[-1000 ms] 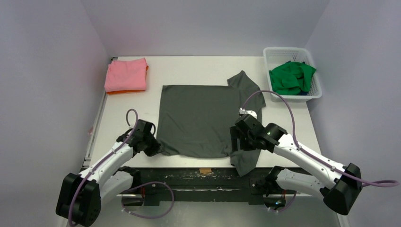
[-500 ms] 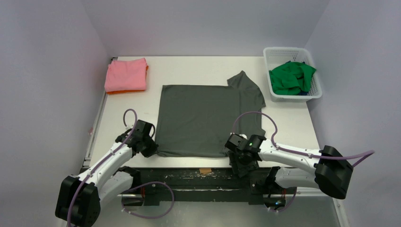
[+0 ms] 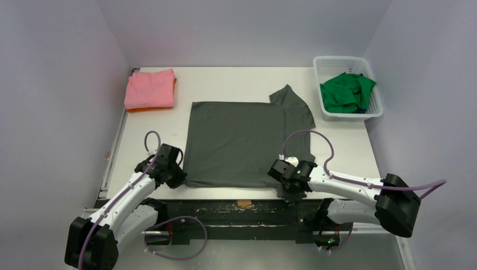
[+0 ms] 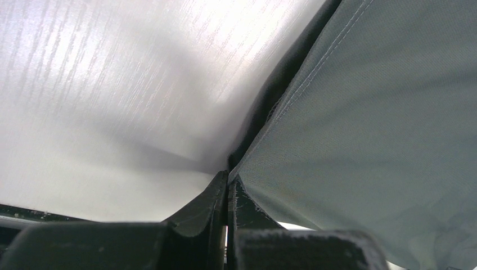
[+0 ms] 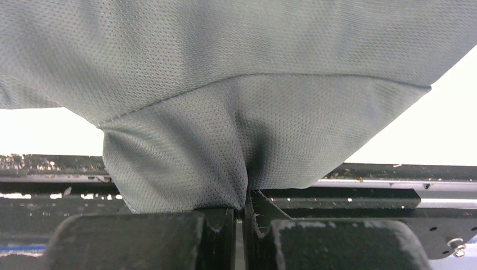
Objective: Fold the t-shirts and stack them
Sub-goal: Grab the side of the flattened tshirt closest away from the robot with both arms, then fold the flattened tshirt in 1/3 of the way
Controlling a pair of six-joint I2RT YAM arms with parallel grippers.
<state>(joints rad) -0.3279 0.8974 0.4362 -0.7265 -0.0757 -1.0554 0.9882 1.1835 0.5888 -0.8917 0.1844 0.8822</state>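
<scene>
A dark grey t-shirt [image 3: 242,140] lies spread flat mid-table, one sleeve sticking out at its far right. My left gripper [image 3: 179,179] is shut on its near left corner; the left wrist view shows the hem [image 4: 349,129] pinched at the fingertips [image 4: 228,179]. My right gripper [image 3: 286,188] is shut on the near right corner, where the cloth [image 5: 225,146] bunches into the closed jaws at the table's front edge. A folded pink t-shirt [image 3: 150,88] rests on a folded orange one [image 3: 147,109] at the far left. A bright green t-shirt [image 3: 346,91] lies crumpled in the basket.
The white lattice basket [image 3: 327,66] stands at the far right corner. The table's dark front rail [image 3: 242,205] runs just below both grippers. Grey walls enclose the table on three sides.
My right gripper came down to the near right corner and closed on the cloth. The flap that hung over the front edge is gathered up. The left gripper shifted slightly left.
</scene>
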